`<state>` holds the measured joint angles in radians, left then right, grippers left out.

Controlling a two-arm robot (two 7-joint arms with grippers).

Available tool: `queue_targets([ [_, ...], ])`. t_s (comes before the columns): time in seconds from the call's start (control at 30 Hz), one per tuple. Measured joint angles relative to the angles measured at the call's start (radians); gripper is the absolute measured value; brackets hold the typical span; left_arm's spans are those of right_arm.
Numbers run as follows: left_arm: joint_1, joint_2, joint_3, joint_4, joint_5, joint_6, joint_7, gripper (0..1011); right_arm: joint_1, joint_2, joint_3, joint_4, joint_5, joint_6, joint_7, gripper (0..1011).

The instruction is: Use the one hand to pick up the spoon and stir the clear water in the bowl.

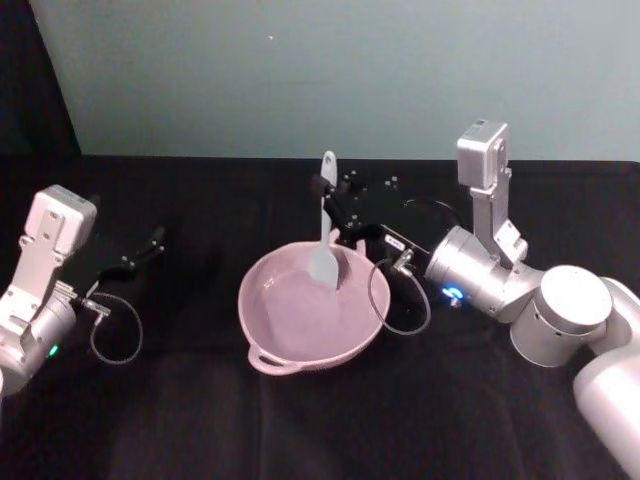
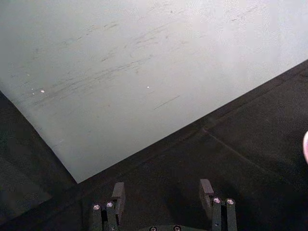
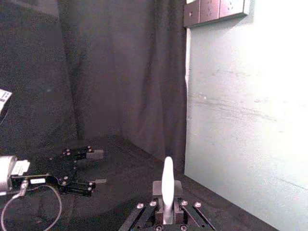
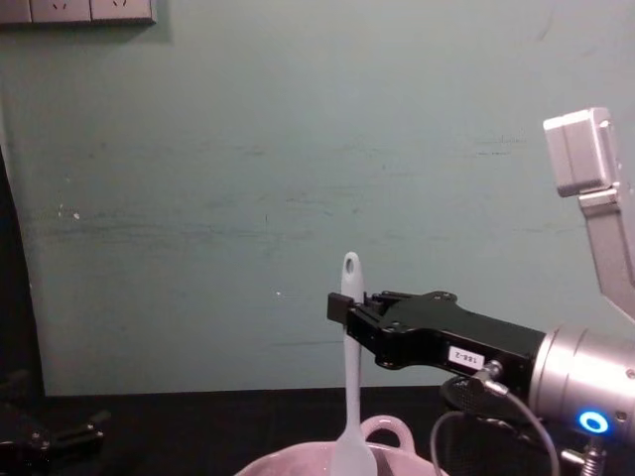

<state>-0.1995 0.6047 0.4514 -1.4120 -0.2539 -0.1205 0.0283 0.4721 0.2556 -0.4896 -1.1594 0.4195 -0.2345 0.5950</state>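
The white spoon (image 1: pixel 325 225) stands nearly upright, its flat blade down inside the pale pink bowl (image 1: pixel 268 352) at the table's middle. My right gripper (image 1: pixel 328 197) reaches in from the right and is shut on the spoon's handle, just below the oval hole. From the chest view the spoon (image 4: pixel 349 377) drops from the right gripper (image 4: pixel 344 307) into the bowl (image 4: pixel 392 432). The spoon's handle end (image 3: pixel 167 185) rises between the right gripper (image 3: pixel 165 199) fingers in the right wrist view. My left gripper (image 1: pixel 150 243) rests open at the far left, apart from the bowl.
Black cloth covers the table (image 1: pixel 180 420), with a pale green wall behind it. Cables loop beside both wrists, one (image 1: pixel 400 300) hanging close to the bowl's right rim. A power socket strip (image 4: pixel 77 10) is mounted high on the wall.
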Motion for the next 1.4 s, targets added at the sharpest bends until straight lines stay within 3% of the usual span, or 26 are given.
queue_targets([
  [0.43,0.000,0.000,0.000,0.000,0.000,0.000,0.000,1011,-0.075,0.065,0.014,-0.120,0.025,0.037,0.040,116],
  [0.83,0.000,0.000,0.000,0.000,0.000,0.000,0.000,1011,-0.126,0.105,0.002,-0.209,0.069,0.066,0.067,116],
  [1.03,0.000,0.000,0.000,0.000,0.000,0.000,0.000,1011,-0.129,0.105,-0.014,-0.220,0.078,0.075,0.071,114],
  [1.4,0.000,0.000,0.000,0.000,0.000,0.000,0.000,1011,-0.101,0.068,-0.048,-0.182,0.078,0.081,0.060,116],
])
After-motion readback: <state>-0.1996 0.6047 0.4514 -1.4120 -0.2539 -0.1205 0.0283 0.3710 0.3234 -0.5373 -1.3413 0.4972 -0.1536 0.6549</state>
